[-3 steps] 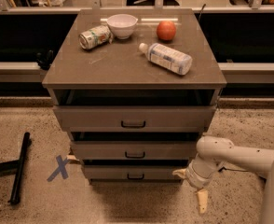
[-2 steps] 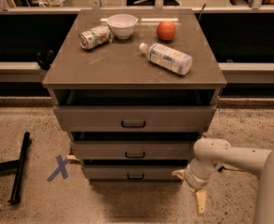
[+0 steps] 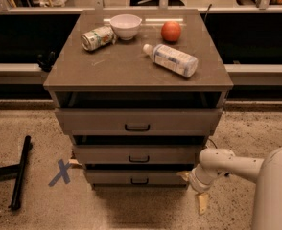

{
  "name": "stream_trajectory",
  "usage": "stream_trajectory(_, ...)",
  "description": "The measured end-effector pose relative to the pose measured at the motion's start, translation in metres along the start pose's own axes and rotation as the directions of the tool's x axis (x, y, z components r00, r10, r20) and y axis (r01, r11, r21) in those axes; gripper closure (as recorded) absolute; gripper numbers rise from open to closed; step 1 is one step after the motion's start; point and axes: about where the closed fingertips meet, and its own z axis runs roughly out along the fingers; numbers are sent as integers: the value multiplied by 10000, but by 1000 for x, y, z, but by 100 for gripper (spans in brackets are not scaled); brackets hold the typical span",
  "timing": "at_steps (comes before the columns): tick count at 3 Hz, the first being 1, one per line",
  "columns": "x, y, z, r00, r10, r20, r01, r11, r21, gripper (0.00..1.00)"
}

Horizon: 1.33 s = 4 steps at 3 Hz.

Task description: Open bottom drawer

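The bottom drawer [image 3: 136, 178] is the lowest of three grey-beige drawer fronts and has a small black bar handle [image 3: 139, 181]. It sticks out a little less than the middle drawer [image 3: 138, 154] above it, with a dark gap over its front. My gripper [image 3: 197, 191] hangs low at the end of the white arm [image 3: 227, 164]. It is near the floor, just right of the bottom drawer's right end and well off the handle.
The top drawer [image 3: 137, 121] sticks out furthest. On the cabinet top [image 3: 126, 63] lie a can [image 3: 98, 37], a white bowl [image 3: 125, 26], a red fruit [image 3: 171, 31] and a plastic bottle [image 3: 170, 60]. A black bar [image 3: 19, 172] and a blue X mark [image 3: 60, 172] are on the floor at left.
My arm's white body shows larger at the right edge. The gripper stays in nearly the same place by the bottom drawer's right end. The drawers have not moved.
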Motion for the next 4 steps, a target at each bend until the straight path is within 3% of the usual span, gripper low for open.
stream_trajectory(1,0,0,1,10000,-6,13,6,10000,-7,0)
stream_trajectory(2,16,-19,29,9998,-135,128,127,9979,632,0)
stream_trajectory(4,44,-57,78,9994,-172,295,128,9893,1451,0)
